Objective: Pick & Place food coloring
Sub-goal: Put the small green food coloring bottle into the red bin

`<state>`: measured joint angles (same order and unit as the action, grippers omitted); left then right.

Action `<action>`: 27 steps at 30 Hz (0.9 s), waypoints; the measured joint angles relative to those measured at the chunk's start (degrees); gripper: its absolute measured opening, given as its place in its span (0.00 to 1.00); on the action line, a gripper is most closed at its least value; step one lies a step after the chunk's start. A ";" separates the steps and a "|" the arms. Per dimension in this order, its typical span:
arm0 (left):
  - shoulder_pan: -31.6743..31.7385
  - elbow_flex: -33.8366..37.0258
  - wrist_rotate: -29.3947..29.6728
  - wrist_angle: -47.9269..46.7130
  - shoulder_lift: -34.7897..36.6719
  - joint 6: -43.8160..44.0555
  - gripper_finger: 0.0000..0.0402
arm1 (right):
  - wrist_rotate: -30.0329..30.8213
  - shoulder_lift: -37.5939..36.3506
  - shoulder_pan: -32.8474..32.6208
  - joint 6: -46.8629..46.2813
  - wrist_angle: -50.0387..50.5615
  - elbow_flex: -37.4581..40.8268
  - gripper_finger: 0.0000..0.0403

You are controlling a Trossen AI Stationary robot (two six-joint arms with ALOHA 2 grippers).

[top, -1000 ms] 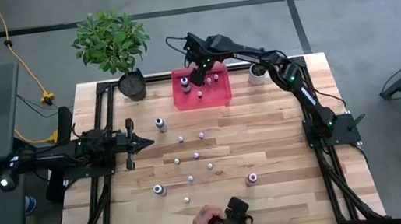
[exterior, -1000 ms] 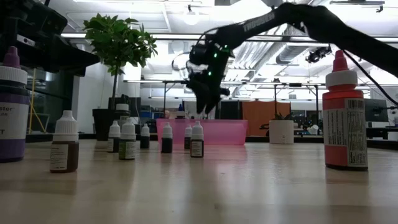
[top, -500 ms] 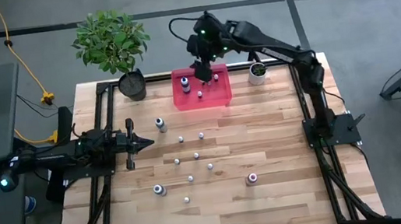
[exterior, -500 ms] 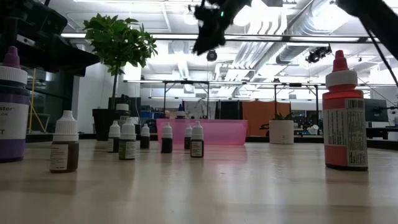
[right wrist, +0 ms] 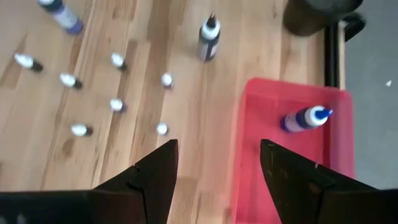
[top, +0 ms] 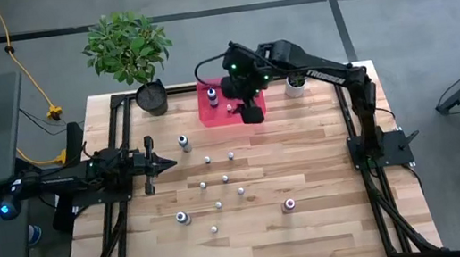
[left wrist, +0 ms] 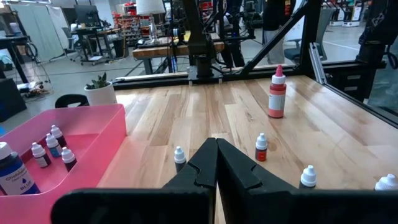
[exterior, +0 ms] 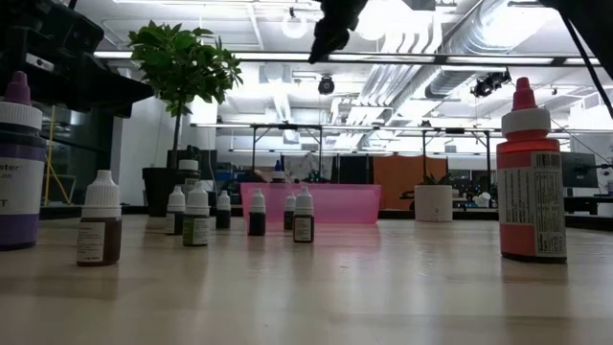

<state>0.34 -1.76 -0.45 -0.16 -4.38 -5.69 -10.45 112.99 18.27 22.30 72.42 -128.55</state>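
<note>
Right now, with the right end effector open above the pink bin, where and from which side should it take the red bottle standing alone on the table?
Grip the red bottle across its round body, just below the cap, coming straight down from above. It stands upright, apart from the small bottles, so both fingers have room. The right end effector is open; the left end effector waits shut at the table's left.

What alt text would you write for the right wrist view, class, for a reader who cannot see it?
The right end effector, fingers open and empty, hangs above the edge of a pink bin holding a blue-bodied food coloring bottle. Small white-capped bottles stand scattered on the wooden table beyond.
</note>
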 joint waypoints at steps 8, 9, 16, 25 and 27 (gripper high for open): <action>0.00 0.00 0.00 0.02 0.01 0.01 0.00 | 0.38 0.00 -1.41 -0.18 8.00 0.00 0.54; 0.00 0.01 0.00 0.01 0.01 0.02 0.00 | 0.37 0.00 -1.63 -0.29 8.62 0.00 0.54; 0.01 0.02 0.00 0.00 0.00 0.00 0.00 | -0.62 0.02 -2.74 -0.78 12.77 0.04 0.54; 0.01 0.01 0.02 0.00 0.01 0.01 0.00 | -3.63 -5.48 -4.98 -2.14 15.63 5.44 0.54; 0.00 0.02 0.00 0.02 0.00 0.00 0.00 | -3.10 -9.67 -5.43 -2.87 13.47 12.65 0.54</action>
<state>0.34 -1.74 -0.45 -0.15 -4.38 -5.69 -13.55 103.32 12.84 19.43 85.89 -115.90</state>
